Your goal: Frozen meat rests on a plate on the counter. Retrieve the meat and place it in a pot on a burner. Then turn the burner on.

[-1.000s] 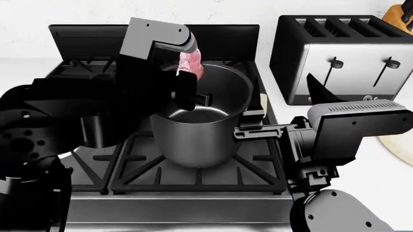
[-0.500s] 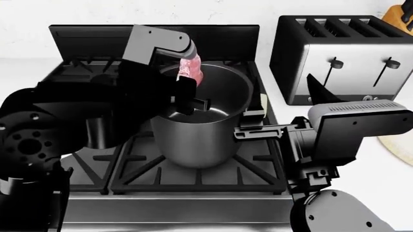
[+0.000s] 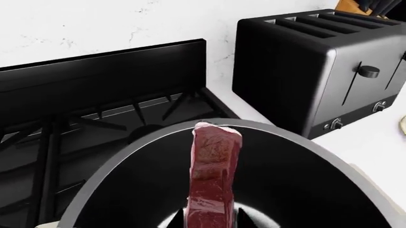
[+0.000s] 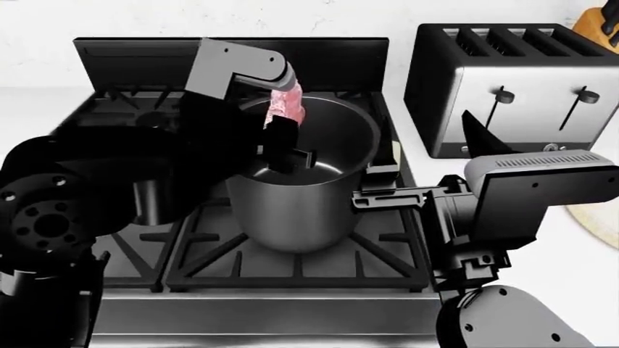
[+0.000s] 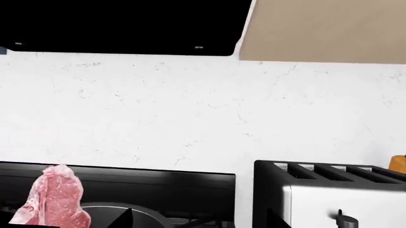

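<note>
My left gripper (image 4: 286, 122) is shut on the frozen meat (image 4: 287, 102), a pink-red ridged chunk. It holds the meat upright over the rear left part of the open steel pot (image 4: 307, 190). In the left wrist view the meat (image 3: 212, 175) stands between the dark fingertips (image 3: 243, 219) above the pot's dark inside (image 3: 304, 190). The pot stands on the stove's black grates (image 4: 290, 264), hiding the burner under it. My right gripper (image 4: 375, 185) is open and empty beside the pot's right wall. The plate's (image 4: 593, 216) rim shows at the far right on the white counter (image 4: 580, 275).
A boxy silver four-slot toaster (image 4: 512, 87) stands on the counter right of the stove, close behind my right arm. A knife block (image 4: 599, 22) is at the back right corner. The stove's raised black back panel (image 4: 135, 54) runs behind the pot.
My left gripper has sunk a little toward the pot with the meat, and the left arm's elbow has shifted. The right arm has barely moved.
</note>
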You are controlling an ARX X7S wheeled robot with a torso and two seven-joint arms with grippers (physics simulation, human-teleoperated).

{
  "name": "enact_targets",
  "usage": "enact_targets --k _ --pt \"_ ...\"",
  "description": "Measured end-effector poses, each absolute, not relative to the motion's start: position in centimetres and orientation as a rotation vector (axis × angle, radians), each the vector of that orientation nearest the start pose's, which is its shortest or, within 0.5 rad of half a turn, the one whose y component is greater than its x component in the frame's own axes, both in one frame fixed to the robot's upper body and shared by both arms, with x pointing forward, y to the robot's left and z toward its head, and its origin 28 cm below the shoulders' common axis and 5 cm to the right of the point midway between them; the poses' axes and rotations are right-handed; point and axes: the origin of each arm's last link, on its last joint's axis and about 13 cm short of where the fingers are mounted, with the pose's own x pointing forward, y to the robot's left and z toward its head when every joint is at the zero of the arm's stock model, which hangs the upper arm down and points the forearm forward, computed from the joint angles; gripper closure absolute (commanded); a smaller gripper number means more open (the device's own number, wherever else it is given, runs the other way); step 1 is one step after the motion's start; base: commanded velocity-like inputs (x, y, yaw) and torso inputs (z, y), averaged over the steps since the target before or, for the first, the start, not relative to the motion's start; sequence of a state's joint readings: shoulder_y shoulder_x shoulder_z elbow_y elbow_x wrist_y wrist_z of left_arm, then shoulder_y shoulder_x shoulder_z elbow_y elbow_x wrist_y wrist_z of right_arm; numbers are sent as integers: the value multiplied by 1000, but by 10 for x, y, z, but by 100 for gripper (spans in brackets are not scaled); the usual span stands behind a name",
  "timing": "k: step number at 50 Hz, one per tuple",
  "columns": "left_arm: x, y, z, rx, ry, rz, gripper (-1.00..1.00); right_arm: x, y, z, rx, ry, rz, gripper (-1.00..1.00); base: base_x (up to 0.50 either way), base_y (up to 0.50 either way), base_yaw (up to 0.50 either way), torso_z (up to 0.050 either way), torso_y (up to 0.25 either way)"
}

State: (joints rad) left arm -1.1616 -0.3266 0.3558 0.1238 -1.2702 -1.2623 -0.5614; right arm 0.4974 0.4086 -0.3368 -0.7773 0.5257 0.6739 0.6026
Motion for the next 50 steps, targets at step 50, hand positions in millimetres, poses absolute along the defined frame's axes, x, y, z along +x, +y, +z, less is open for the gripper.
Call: enact_targets --k 50 --pt "240 163 317 88 -48 -453 -100 219 -74 204 -33 -397 76 -100 0 0 0 0 0"
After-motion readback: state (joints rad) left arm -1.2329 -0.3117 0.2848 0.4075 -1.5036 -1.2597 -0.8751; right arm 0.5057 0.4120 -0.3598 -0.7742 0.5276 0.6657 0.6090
